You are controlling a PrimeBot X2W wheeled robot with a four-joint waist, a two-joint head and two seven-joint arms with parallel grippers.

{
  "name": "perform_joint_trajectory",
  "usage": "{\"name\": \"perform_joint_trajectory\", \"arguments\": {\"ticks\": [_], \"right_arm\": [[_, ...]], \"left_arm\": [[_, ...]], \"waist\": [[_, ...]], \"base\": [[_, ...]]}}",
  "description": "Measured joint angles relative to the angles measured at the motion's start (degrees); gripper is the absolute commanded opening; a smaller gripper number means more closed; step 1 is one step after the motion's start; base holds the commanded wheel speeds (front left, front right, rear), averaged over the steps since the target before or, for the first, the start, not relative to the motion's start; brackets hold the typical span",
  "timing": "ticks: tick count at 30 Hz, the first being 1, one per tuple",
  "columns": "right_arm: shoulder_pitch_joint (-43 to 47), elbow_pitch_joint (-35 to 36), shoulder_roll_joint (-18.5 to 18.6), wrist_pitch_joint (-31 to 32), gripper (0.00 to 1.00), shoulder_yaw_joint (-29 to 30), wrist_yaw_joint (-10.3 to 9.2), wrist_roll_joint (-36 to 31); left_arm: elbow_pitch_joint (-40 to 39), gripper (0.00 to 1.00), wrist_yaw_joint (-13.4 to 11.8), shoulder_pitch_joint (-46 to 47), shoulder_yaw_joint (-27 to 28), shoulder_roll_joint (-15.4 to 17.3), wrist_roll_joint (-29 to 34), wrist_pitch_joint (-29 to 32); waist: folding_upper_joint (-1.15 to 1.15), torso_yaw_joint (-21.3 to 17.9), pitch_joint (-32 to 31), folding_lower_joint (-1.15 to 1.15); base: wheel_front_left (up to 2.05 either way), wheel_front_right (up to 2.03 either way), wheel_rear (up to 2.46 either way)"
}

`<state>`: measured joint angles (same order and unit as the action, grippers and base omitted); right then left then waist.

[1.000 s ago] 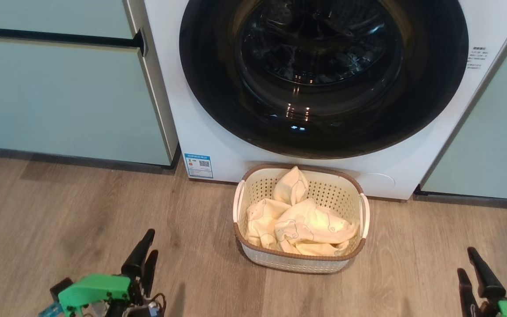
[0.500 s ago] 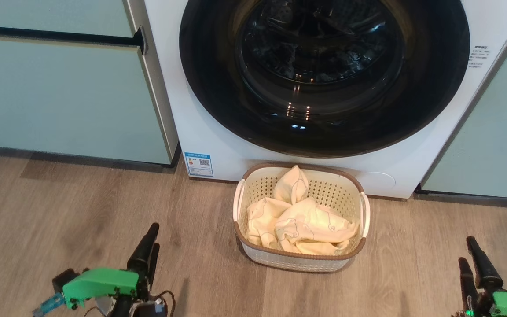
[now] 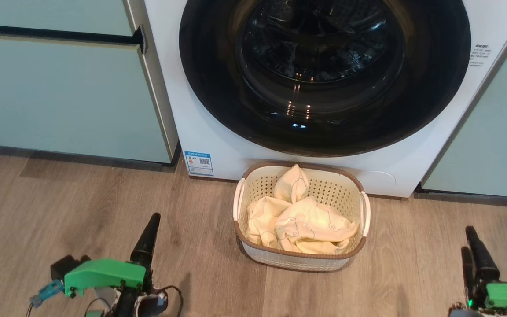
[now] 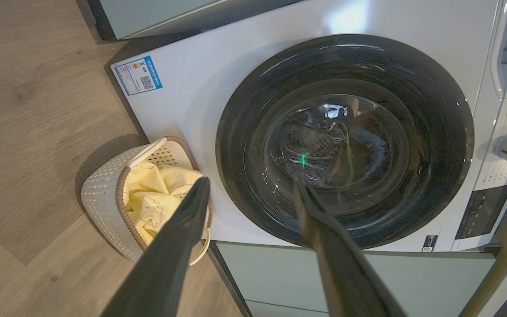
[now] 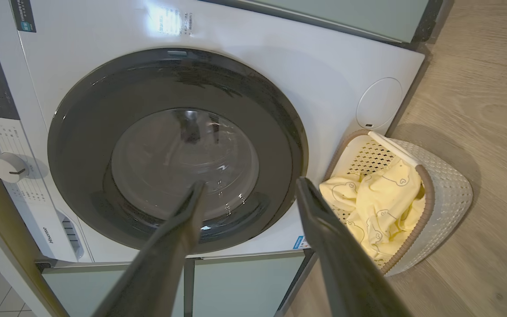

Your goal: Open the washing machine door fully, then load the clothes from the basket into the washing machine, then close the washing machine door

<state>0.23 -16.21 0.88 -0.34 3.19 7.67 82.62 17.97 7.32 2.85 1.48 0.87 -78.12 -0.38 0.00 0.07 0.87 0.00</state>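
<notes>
The round black-rimmed door (image 3: 324, 75) of the white washing machine (image 3: 218, 132) is shut; the cream perforated plastic basket (image 3: 297, 262) (pale yellow bear-print clothes (image 3: 306, 220) inside) stands just before it. Left gripper (image 4: 250, 181) and right gripper (image 5: 251, 181) hang empty, jaws apart.

The right pincer (image 5: 251, 182) hangs empty, its two dark fingers spread wide, before the shut washing machine door (image 5: 174, 145). The basket (image 5: 447, 193) stands on the wood floor (image 5: 478, 88) just beside the washing machine (image 5: 324, 66) front, holding the pale yellow bear-printed clothes (image 5: 376, 198).
</notes>
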Motion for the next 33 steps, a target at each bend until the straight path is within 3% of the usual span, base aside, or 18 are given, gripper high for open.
{"name": "perform_joint_trajectory", "arguments": {"ticks": [33], "right_arm": [[-2.0, 4.9, 0.1, -5.5, 1.00, -3.0, -0.01, -18.3]], "left_arm": [[-3.6, 1.00, 0.0, 2.2, -2.2, 0.2, 21.4, -5.6]], "waist": [[0.00, 0.0, 0.2, 0.00]], "base": [[0.00, 0.00, 0.00]]}}
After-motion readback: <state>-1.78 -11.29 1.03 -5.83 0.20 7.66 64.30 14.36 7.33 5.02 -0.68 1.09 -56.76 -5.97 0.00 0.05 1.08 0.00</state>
